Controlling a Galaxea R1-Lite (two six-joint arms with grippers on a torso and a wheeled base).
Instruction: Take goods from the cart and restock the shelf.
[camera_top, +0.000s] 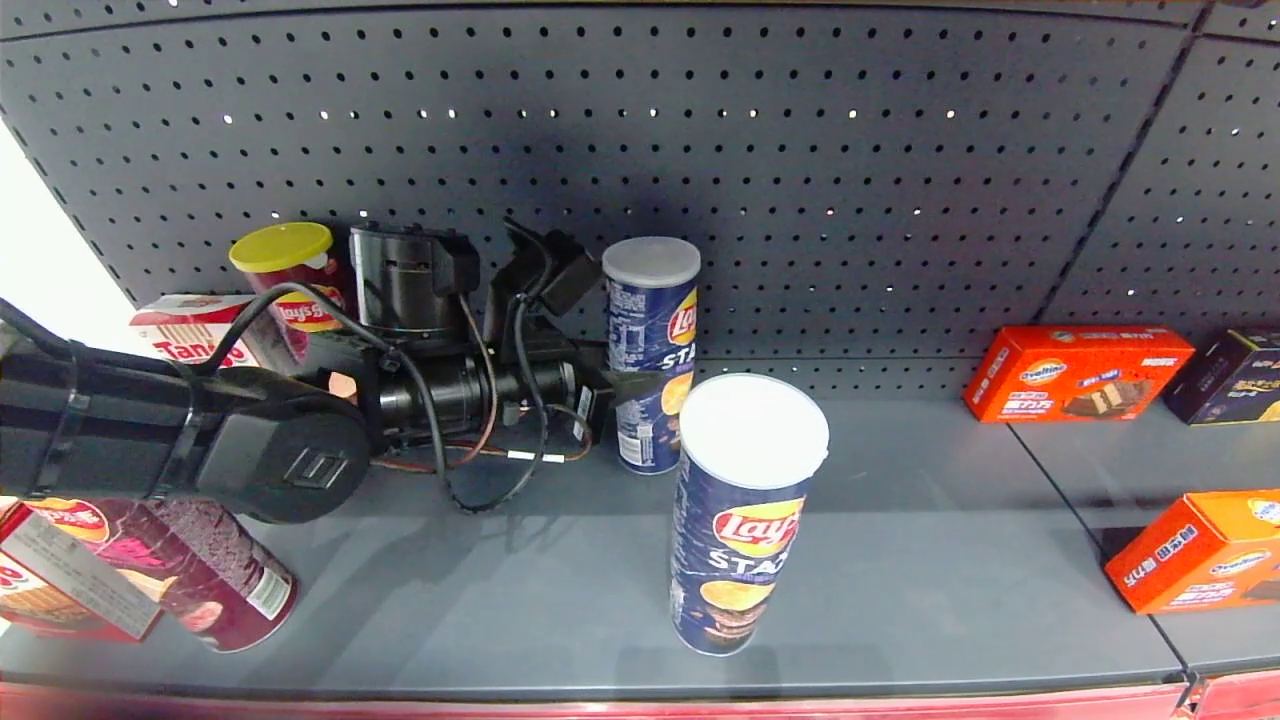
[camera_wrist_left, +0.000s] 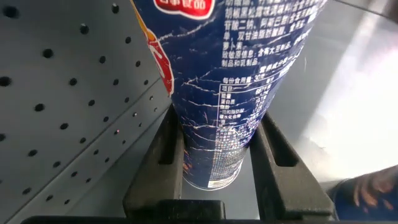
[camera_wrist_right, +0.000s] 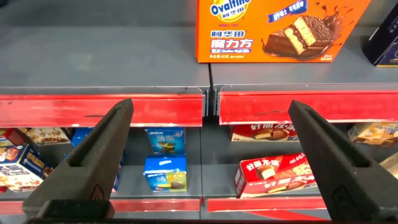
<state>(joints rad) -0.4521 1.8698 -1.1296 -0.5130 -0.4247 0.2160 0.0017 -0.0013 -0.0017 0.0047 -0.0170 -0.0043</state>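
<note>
Okay, my left gripper (camera_wrist_left: 219, 124) is clamped on the rear blue chip can (camera_top: 652, 340), with a finger pressed to either side of its lower half. That can stands upright on the grey shelf (camera_top: 950, 560), close to the pegboard back (camera_top: 800, 150). A second blue can (camera_top: 745, 520) stands upright nearer the front, apart from the first. My right gripper (camera_wrist_right: 210, 107) is empty with its fingers spread wide, and it faces the red shelf edge (camera_wrist_right: 143, 109) below an orange box (camera_wrist_right: 273, 31).

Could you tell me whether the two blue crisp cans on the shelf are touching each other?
Apart. The left wrist view shows bare shelf between the rear can and the front can.
</note>
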